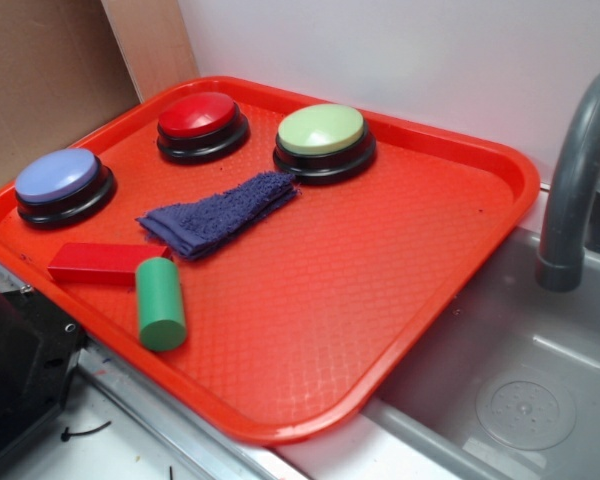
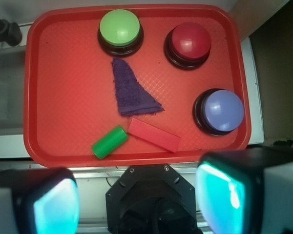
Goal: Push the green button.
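Two fingers (image 2: 56, 204) of my gripper (image 2: 139, 202) stand wide apart, holding nothing, above the near rim of the red tray (image 2: 78, 73); from the wrist view, the green button (image 2: 119, 28) sits at the far edge, left of the red button (image 2: 189, 42).

No readable text or labels anywhere

Exterior: low, close, oblique across the red tray (image 1: 460, 260) toward the wall. Wrist: high, straight down past the tool (image 2: 139, 202). Both views share the tray.
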Controlling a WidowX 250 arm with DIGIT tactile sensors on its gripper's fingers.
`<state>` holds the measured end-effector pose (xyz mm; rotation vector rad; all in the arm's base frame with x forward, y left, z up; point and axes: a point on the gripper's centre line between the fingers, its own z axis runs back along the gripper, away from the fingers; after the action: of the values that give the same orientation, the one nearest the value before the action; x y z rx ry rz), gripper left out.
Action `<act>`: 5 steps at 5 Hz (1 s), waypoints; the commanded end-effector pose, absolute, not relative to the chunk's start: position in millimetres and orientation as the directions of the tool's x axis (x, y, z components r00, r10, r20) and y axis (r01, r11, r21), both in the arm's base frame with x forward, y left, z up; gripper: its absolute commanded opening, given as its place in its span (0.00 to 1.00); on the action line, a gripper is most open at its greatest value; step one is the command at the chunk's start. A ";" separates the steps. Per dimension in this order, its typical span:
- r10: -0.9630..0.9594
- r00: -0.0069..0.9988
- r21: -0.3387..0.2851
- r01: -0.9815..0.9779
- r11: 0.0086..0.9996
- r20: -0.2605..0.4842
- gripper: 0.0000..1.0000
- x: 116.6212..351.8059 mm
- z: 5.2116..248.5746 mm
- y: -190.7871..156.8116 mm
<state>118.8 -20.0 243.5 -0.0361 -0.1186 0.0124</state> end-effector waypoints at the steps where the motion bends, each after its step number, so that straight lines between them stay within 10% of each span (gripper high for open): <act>1: 0.014 0.993 -0.037 -0.010 0.999 0.118 1.00 118.8 243.5 -20.0; 4: -0.147 0.919 -0.001 0.158 0.987 0.366 1.00 248.6 146.7 9.0; 5: -0.181 0.941 0.047 0.175 0.983 0.286 1.00 266.0 132.4 0.5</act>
<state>254.6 3.3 114.1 0.0130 -0.2303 -0.1704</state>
